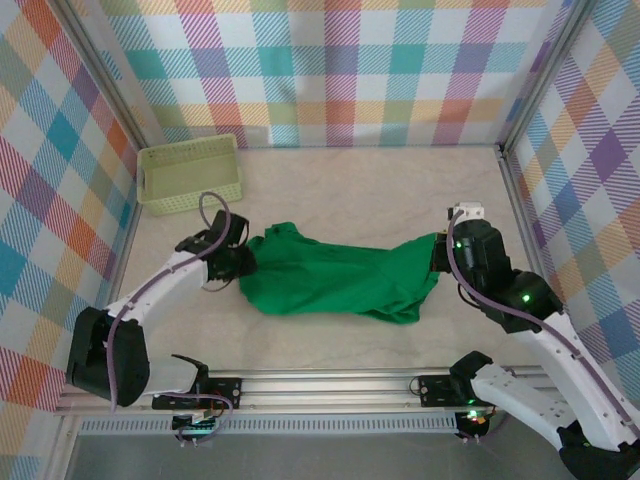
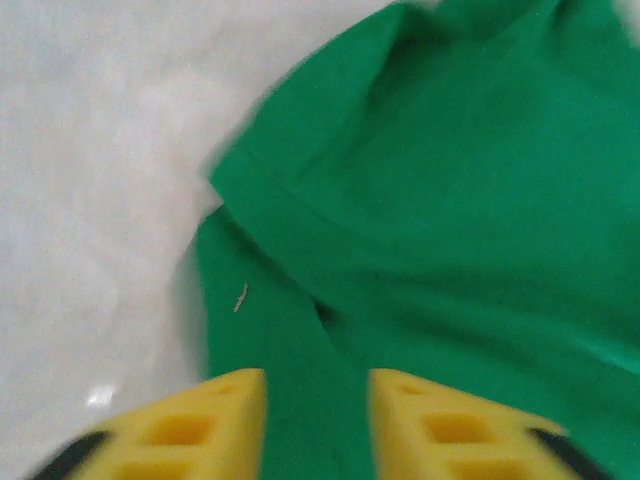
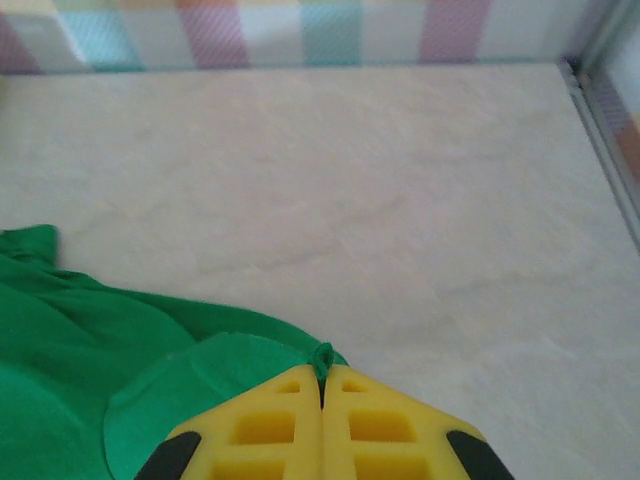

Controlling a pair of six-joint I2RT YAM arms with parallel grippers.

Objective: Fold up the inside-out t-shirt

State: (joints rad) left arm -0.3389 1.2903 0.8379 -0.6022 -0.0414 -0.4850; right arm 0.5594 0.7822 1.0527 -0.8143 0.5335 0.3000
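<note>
The bright green inside-out t-shirt (image 1: 340, 275) lies stretched and rumpled across the middle of the table. My left gripper (image 1: 240, 262) sits at the shirt's left end. In the left wrist view its yellow fingers (image 2: 225, 415) stand apart, open (image 2: 317, 400), with a band of shirt fabric (image 2: 450, 200) lying under the gap. My right gripper (image 1: 437, 255) is at the shirt's right end. In the right wrist view it is shut (image 3: 322, 370) with a small fold of the green shirt (image 3: 100, 360) pinched at the tips.
A pale yellow-green lattice basket (image 1: 190, 175) stands at the back left. Plaid walls enclose the table on three sides, and a metal rail (image 1: 330, 385) runs along the near edge. Bare tabletop (image 1: 380, 190) lies behind the shirt.
</note>
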